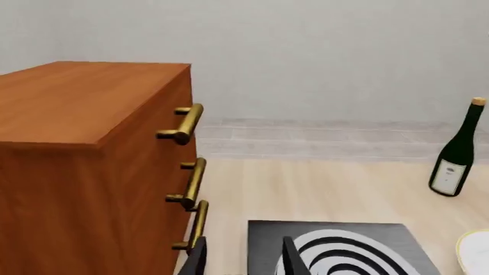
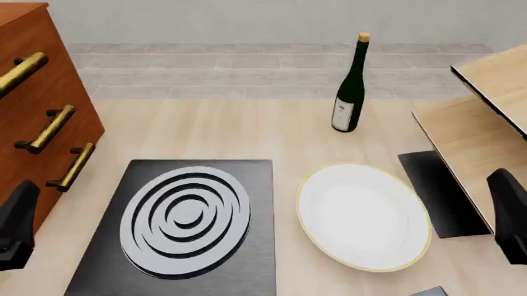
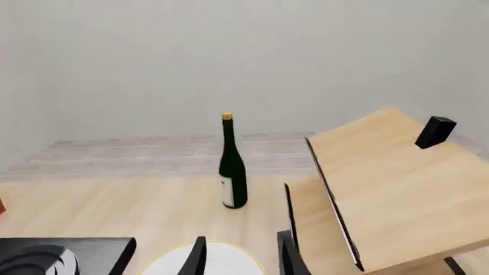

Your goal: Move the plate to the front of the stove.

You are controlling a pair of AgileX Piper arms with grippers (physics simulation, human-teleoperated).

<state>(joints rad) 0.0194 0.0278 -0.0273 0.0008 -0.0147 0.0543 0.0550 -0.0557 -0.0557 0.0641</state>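
Note:
The white plate (image 2: 362, 216) with a thin gold rim lies flat on the table, just right of the stove (image 2: 189, 228), a dark grey slab with silver-white rings. My left gripper (image 1: 244, 264) is open, empty, and held over the stove's (image 1: 264, 240) near left side; the plate (image 1: 475, 252) shows only as a sliver. My right gripper (image 3: 243, 260) is open and empty too, above the plate's (image 3: 164, 266) near right part. In the front view both arms show only as dark shapes, the left arm (image 2: 16, 225) and the right arm (image 2: 510, 213), at the edges.
A wooden drawer cabinet (image 2: 33, 92) with brass handles stands left of the stove. A dark green wine bottle (image 2: 350, 86) stands upright behind the plate. A plain black mat (image 2: 440, 191) lies right of the plate, partly under a tilted wooden board structure (image 2: 485, 123).

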